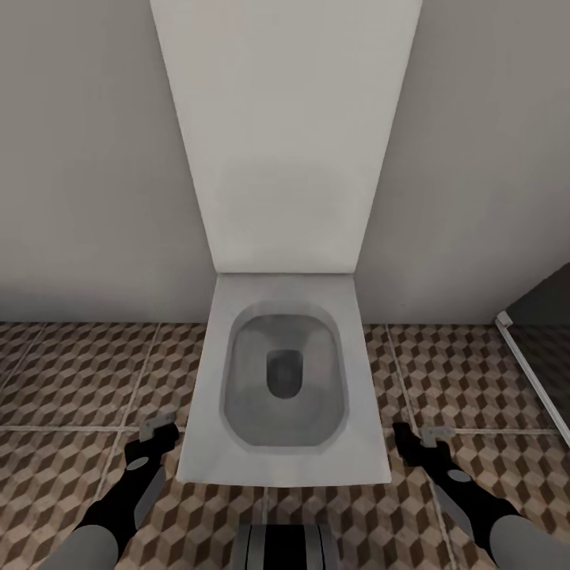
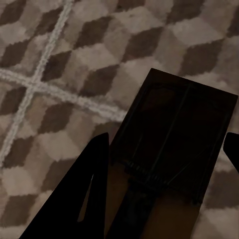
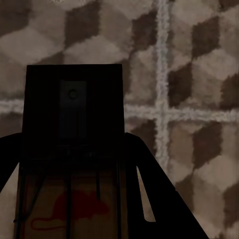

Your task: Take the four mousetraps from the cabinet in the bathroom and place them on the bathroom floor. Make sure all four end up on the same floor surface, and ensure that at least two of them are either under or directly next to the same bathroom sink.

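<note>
I hold one mousetrap in each hand above the bathroom floor (image 1: 71, 380), whose tiles carry a brown and beige cube pattern. My left gripper (image 1: 157, 434) is shut on a mousetrap (image 1: 158, 424), left of the toilet's front. In the left wrist view that mousetrap (image 2: 184, 114) is a dark board with wire parts, between the fingers of the left gripper (image 2: 167, 144). My right gripper (image 1: 418, 440) is shut on another mousetrap (image 1: 435, 433), right of the toilet. The right wrist view shows this mousetrap (image 3: 74, 99), with a red mouse print, in the right gripper (image 3: 72, 149). The cabinet is out of view.
A white toilet (image 1: 285, 380) stands straight ahead against the pale wall, with a tall white panel (image 1: 285, 134) behind it. The white-framed edge of a dark glass shower enclosure (image 1: 538, 380) runs along the right. Tiled floor lies open on both sides of the toilet.
</note>
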Robot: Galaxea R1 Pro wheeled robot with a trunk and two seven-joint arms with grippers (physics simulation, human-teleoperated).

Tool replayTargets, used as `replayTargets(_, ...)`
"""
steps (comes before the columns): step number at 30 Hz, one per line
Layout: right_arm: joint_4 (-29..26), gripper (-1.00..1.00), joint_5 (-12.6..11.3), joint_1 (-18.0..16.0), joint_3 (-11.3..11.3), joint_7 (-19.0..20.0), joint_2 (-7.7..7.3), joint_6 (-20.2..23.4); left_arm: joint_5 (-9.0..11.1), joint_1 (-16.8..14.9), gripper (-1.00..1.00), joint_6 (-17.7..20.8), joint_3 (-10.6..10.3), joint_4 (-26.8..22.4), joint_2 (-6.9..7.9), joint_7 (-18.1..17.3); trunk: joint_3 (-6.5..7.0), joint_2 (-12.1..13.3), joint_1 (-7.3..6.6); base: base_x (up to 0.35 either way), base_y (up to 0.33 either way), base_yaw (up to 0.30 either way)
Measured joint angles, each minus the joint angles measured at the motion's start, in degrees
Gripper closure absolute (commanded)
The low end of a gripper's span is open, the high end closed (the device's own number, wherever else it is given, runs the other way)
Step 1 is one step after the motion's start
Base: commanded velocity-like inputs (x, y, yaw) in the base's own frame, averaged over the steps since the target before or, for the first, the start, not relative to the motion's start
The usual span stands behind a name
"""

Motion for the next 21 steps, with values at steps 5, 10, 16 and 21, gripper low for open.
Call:
replayTargets(5, 0.06, 1.00, -0.13, 0.11, -0.05, 0.35, -0.46, -5.50, 0.05, 0.07, 1.00, -2.64, 0.01, -0.04, 0.03, 0.00, 0.00, 0.00, 0.00, 0.000, 0.000, 0.000)
replayTargets(10, 0.14, 1.00, -0.24, 0.14, 0.02, 0.43, -0.68, -7.36, 0.12, 0.29, 1.00, -6.08, 0.02, 0.08, 0.03, -0.12, 0.00, 0.00, 0.00, 0.000, 0.000, 0.000)
replayTargets(16, 0.16, 1.00, -0.26, 0.14, 0.03, 0.38, -0.71, -7.62, 0.06, 0.43, 1.00, -6.76, 0.02, 0.33, -0.04, -0.61, 0.00, 0.00, 0.00, 0.000, 0.000, 0.000)
replayTargets(21, 0.17, 1.00, -0.28, 0.14, 0.03, 0.22, -0.64, -7.64, -0.02, 0.45, 1.00, -6.89, 0.02, 1.60, -0.05, -0.72, 0.00, 0.00, 0.00, 0.000, 0.000, 0.000)
